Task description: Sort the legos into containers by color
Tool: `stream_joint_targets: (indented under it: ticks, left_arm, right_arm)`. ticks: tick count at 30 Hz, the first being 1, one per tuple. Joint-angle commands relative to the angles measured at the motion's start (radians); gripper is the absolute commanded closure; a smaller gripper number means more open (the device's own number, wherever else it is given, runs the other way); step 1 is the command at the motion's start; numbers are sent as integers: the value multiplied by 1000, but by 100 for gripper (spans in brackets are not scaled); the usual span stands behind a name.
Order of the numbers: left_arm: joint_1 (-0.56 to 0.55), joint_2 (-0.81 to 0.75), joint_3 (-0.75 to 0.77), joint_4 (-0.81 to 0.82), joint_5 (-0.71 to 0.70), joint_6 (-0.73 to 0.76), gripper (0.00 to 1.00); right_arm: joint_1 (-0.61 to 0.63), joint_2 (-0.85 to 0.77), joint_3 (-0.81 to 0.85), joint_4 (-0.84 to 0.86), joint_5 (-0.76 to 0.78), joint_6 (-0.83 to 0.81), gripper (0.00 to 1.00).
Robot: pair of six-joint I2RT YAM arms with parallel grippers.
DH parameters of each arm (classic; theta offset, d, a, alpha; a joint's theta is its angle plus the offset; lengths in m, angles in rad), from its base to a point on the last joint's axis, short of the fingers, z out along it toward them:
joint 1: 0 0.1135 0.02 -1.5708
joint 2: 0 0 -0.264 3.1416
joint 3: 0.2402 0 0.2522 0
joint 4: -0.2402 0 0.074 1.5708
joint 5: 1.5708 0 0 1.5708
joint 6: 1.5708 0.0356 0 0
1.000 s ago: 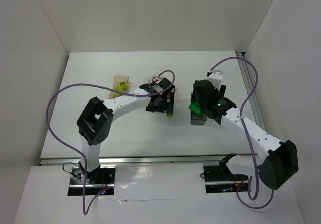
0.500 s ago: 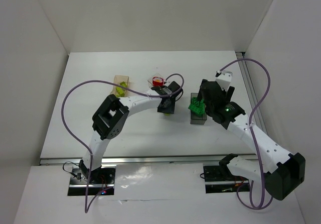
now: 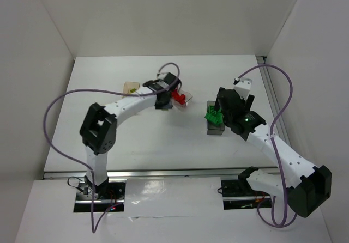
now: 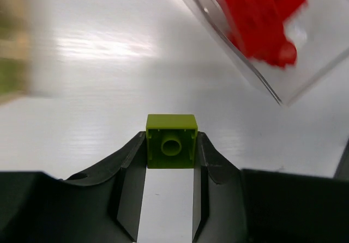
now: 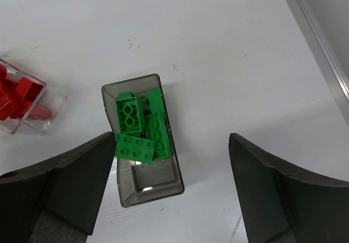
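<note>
My left gripper (image 4: 171,145) is shut on a small yellow-green lego (image 4: 171,148), held above the table with its hollow underside facing the camera. From above, the left gripper (image 3: 163,99) hangs between the tan tub (image 3: 131,87) and the clear tub (image 3: 187,97), which holds red legos (image 3: 178,97). That clear tub (image 4: 294,85) and its red legos (image 4: 256,19) fill the upper right of the left wrist view. My right gripper (image 5: 172,145) stands open over the dark grey tub (image 5: 147,186), which holds green legos (image 5: 136,131). From above, the right gripper (image 3: 224,109) is beside the same tub (image 3: 216,128).
The clear tub with red legos (image 5: 22,104) lies to the left in the right wrist view. A metal rail (image 5: 322,41) runs along the table's right edge. White walls close in the table at the back and sides. Purple cables loop over both arms.
My left gripper has shut on the yellow-green lego and carried it back and to the left, toward the tan tub. The right arm drew back slightly to the right, then held still, open.
</note>
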Motion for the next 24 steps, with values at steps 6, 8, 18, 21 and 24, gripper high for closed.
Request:
stream_joint_targets:
  ticks: [6, 8, 18, 21, 24]
  left_arm:
    - [326, -214, -53, -65, -73, 7, 83]
    - [389, -200, -53, -65, -46, 7, 83]
    - [475, -110, -55, -56, 42, 17, 23]
    - [449, -130, -55, -56, 33, 17, 12]
    - [426, -169, -55, -77, 33, 17, 6]
  right_arm:
    - [-6, 0, -18, 39, -30, -8, 9]
    - [-6, 12, -18, 39, -40, -8, 9]
    - [-6, 30, -17, 39, -40, -19, 9]
    - [-15, 53, 4, 16, -40, -10, 0]
    - [-15, 79, 38, -12, -15, 1, 0]
